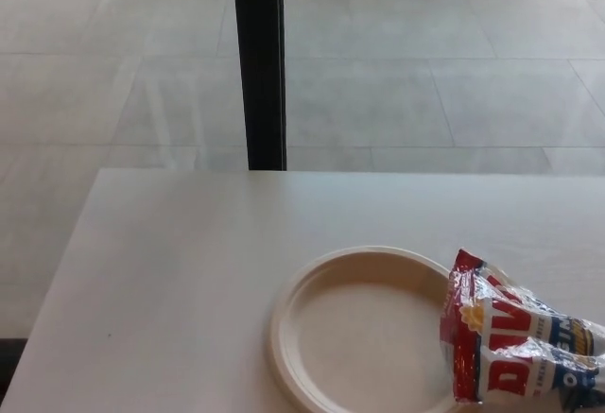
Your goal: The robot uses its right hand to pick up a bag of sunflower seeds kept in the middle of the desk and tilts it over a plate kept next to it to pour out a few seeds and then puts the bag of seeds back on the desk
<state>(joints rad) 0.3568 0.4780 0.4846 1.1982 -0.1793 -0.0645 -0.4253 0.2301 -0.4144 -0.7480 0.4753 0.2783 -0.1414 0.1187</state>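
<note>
From the head view I see the bag of seeds (515,342) lying near right on the desk (189,271), its red end overlapping the empty plate (364,333). Neither hand shows, so I can't tell their state. Nothing looks poured; pickup remains.

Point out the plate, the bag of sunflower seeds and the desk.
plate (326,292): head view, on its upper left rim.
bag of sunflower seeds (515,347): head view, on the middle of its printed front.
desk (170,271): head view, on bare top left of the plate.
</note>
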